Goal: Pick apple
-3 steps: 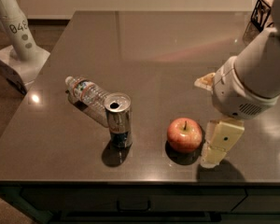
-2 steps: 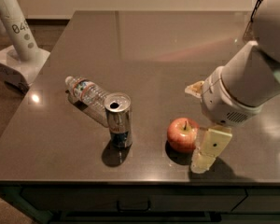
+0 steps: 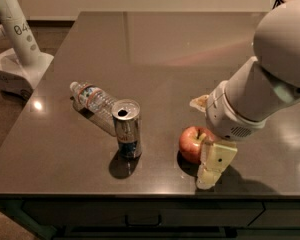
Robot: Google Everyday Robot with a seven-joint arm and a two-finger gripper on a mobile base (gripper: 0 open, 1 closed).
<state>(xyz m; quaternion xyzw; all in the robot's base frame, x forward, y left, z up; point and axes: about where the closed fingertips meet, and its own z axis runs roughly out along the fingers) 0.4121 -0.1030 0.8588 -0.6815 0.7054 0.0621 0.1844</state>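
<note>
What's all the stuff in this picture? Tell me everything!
apple: one, red and yellow, front right of the table
can: one, silver, upright, left of the apple
water bottle: one, clear, lying behind the can
table: one, dark brown, under them all
white machine: one, on the floor at the left
arm: one, white, reaching in from the right
gripper: one, pale, open, straddling the apple

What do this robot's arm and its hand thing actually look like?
The arm is fat, smooth and off-white, built of rounded tube-like sections, with a patch of tiny holes near the wrist. No cables show. The gripper, low by the apple near the front edge of the table, has flat, blocky, cream-coloured fingers with small dark dots.
</note>
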